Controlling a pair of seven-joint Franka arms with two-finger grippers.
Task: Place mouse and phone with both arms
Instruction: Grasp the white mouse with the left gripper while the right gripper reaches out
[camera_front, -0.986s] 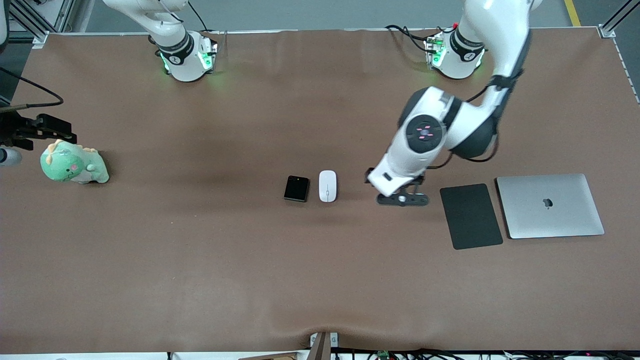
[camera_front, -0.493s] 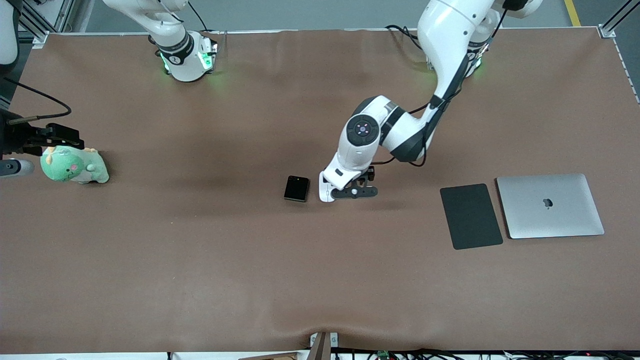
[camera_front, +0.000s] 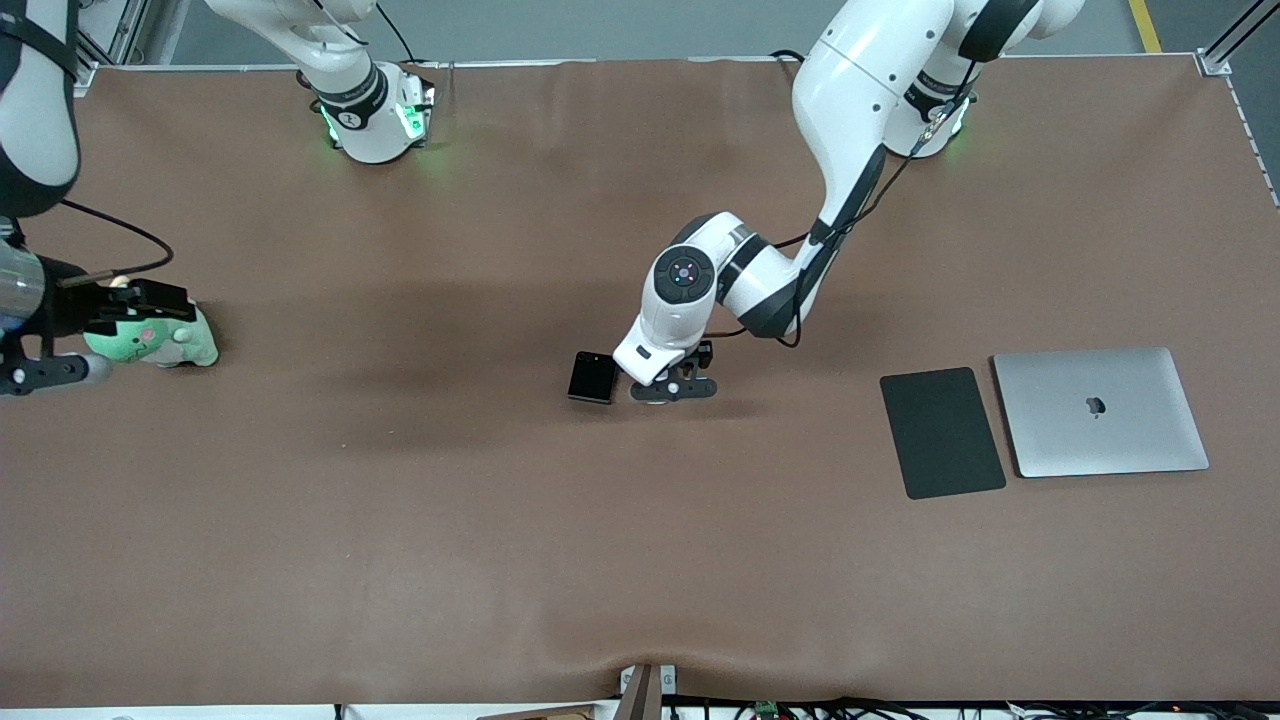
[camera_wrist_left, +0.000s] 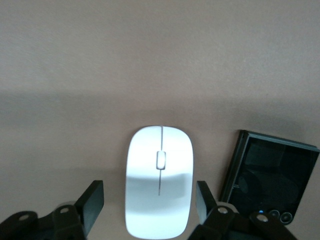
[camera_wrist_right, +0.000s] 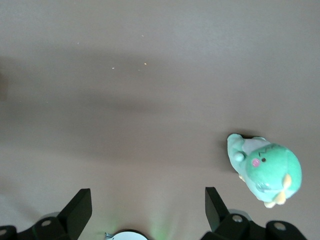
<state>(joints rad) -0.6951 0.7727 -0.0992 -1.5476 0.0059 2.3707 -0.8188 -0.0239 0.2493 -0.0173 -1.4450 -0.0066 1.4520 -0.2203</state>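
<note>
Front view: the left arm reaches from its base down to the middle of the brown surface (camera_front: 400, 520), and the left gripper (camera_front: 672, 388) hangs directly over the mouse (camera_front: 652, 399), which is almost wholly covered by the wrist; only a sliver of white shows at the gripper's lower edge. The phone (camera_front: 593, 377) lies flat on the surface just beside the mouse, toward the right arm's end, apart from the fingers. The right gripper (camera_front: 100, 310) is at the right arm's end of the surface, over a green plush toy (camera_front: 160, 340). Toward the left arm's end lie a dark grey mat (camera_front: 942, 431) and, beside it, a closed silver laptop (camera_front: 1100, 411). Cables run along the lower edge of the picture.

Left wrist view: the mouse (camera_wrist_left: 159, 180) lies lengthwise between the two black fingers (camera_wrist_left: 92, 202), which stand wide, one on each side of its body with a gap on both sides; neither touches it. The phone (camera_wrist_left: 270, 175) rests just outside one finger, clear of it, its camera dots showing at one corner.

Right wrist view: the right gripper's fingers (camera_wrist_right: 80, 207) are spread wide with nothing between them but bare surface. The plush toy (camera_wrist_right: 265, 170) lies outside the gap, beside one finger, untouched.
</note>
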